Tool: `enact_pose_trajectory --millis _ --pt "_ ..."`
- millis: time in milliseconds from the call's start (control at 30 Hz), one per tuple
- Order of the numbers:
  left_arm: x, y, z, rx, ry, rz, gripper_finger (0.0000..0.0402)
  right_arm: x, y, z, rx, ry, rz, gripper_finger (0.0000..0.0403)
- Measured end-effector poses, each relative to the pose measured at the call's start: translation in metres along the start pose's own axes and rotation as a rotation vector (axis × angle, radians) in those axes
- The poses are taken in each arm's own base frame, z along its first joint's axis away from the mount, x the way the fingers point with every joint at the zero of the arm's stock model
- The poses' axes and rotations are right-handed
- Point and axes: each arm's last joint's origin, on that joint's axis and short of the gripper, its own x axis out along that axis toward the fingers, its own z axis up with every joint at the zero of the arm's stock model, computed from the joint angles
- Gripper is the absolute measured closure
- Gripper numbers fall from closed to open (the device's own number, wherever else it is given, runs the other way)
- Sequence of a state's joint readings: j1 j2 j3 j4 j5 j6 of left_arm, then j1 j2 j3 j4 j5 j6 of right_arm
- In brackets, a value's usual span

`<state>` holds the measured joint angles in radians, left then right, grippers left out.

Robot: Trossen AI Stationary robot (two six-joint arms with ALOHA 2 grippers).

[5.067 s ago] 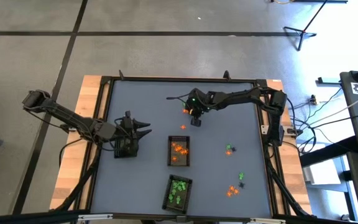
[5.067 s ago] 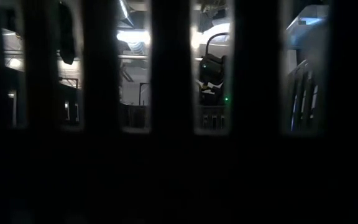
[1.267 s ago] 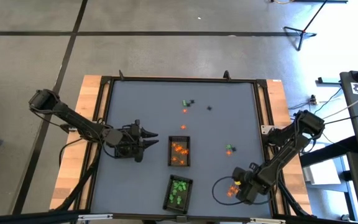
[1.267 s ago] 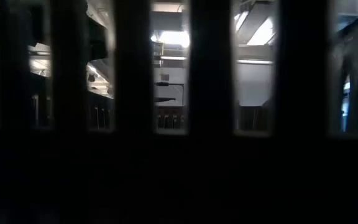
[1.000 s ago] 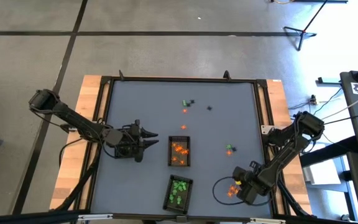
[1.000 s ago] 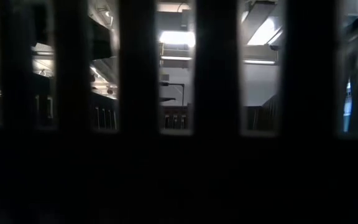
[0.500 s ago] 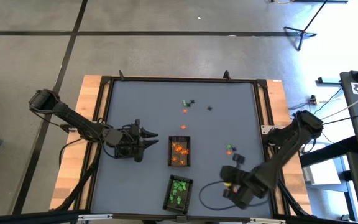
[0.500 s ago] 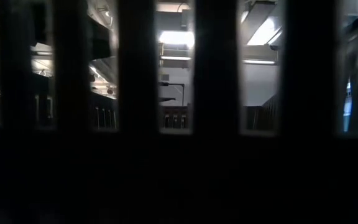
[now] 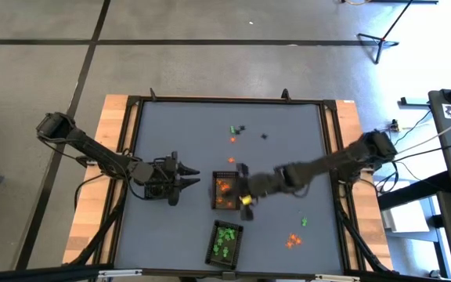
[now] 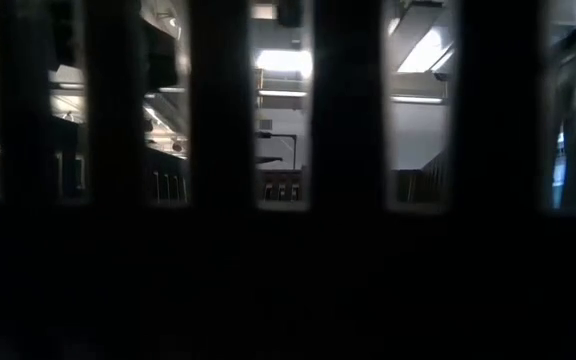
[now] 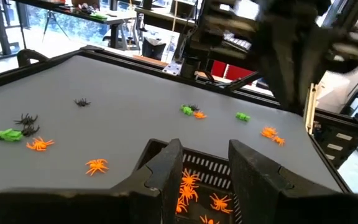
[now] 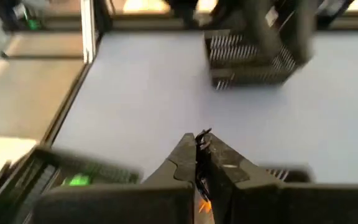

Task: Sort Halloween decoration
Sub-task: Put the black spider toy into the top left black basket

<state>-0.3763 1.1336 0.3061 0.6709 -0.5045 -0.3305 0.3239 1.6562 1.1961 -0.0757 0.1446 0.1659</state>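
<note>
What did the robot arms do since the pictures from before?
The right gripper swung from the orange trinkets near the table's front right corner over to the tray of orange trinkets in the middle. It is shut on a tiny trinket, which looks dark. The left gripper stayed open beside that tray. The green tray and the loose trinkets near the far edge did not move.

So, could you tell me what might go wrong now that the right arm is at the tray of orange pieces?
1. The right end effector pinches a small dark trinket only at its tips, so it may slip out.
2. It hangs by the tray of orange pieces; releasing here might mix colours.
3. The left end effector waits open beside that tray, so the arms could clash.
</note>
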Motion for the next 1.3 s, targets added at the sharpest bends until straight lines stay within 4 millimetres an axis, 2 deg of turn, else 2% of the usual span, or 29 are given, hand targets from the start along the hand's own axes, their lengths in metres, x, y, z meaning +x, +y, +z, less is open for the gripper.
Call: enact_pose_trajectory --millis 100,233,500,700,967,1300 --pt "0.000 0.000 -0.001 0.004 0.008 -0.001 0.0278 0.009 -0.030 0.007 0.018 -0.046 0.009 0.0385" --pt "-0.001 -0.001 -0.003 0.013 0.025 -0.010 0.0278 0.023 -0.063 0.002 0.052 -0.022 -0.004 0.0384" --pt "-0.001 0.003 -0.012 0.012 0.102 0.053 0.0278 0.059 -0.100 -0.018 0.099 -0.010 0.101 0.0384" --pt "0.001 0.005 -0.021 0.018 0.146 0.098 0.0278 0.076 -0.113 -0.026 0.104 -0.057 0.168 0.0384" --pt "0.006 0.006 -0.032 0.020 0.164 0.151 0.0278 0.077 -0.114 -0.020 0.064 -0.127 0.221 0.0384" --pt "0.016 0.000 -0.032 0.049 0.086 0.100 0.0278 0.075 -0.113 -0.010 0.060 -0.229 0.226 0.0384"
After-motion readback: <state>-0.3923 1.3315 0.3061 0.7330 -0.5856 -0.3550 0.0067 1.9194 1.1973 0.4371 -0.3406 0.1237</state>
